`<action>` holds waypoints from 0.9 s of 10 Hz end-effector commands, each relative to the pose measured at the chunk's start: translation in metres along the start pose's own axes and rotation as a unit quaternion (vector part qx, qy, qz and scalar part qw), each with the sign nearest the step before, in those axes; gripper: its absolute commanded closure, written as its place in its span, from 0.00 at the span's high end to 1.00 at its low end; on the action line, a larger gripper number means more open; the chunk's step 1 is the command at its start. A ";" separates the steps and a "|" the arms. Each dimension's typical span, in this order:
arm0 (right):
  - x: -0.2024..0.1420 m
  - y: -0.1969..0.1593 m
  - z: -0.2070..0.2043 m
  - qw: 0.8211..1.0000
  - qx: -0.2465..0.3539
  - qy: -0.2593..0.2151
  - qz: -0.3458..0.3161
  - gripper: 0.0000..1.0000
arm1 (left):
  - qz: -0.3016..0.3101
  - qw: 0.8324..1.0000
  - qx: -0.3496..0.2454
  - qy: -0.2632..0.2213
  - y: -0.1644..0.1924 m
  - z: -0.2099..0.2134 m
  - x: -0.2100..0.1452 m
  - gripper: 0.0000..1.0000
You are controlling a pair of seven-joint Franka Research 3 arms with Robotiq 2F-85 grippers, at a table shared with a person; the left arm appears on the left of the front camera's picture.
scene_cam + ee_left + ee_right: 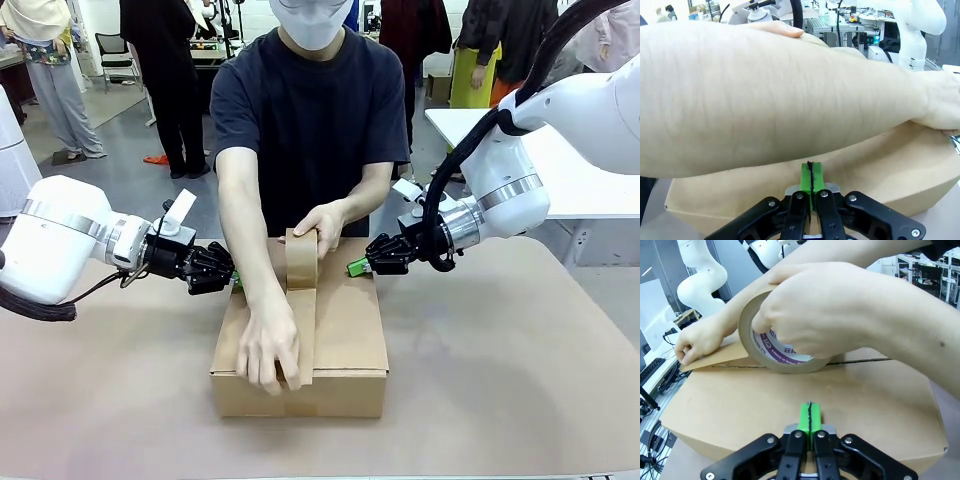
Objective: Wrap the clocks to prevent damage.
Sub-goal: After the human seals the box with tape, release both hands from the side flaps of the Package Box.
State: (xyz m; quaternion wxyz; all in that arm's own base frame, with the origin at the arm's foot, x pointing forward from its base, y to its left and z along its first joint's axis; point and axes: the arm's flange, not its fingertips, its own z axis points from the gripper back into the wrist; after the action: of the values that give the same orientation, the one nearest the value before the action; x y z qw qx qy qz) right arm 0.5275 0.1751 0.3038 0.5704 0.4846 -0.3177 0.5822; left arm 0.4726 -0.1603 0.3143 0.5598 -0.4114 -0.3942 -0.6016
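Note:
A closed cardboard box lies in the middle of the table; the clocks are out of view. The person holds a roll of brown tape on the box's far edge and presses a tape strip down at the front edge with the other hand. My left gripper is shut, its green pads touching the box's left far corner under the person's forearm. From the right, my right gripper is shut against the box top, just short of the tape roll.
The brown table top has free room on both sides of the box and in front of it. A white table stands behind my right arm. Other people stand farther back in the room.

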 end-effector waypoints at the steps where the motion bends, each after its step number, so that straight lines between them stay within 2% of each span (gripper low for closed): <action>1: -0.004 -0.001 -0.003 1.000 -0.003 -0.006 -0.010 0.01 | -0.002 1.000 0.004 0.008 0.000 -0.002 0.000 0.00; 9: -0.004 -0.001 -0.003 1.000 -0.003 -0.006 -0.010 0.01 | -0.002 1.000 0.004 0.008 0.000 -0.002 0.000 0.00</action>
State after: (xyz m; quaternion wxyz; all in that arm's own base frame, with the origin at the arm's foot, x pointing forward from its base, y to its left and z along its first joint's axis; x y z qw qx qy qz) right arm 0.5275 0.1750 0.3033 0.5705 0.4849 -0.3174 0.5819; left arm 0.4726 -0.1603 0.3143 0.5599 -0.4114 -0.3941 -0.6017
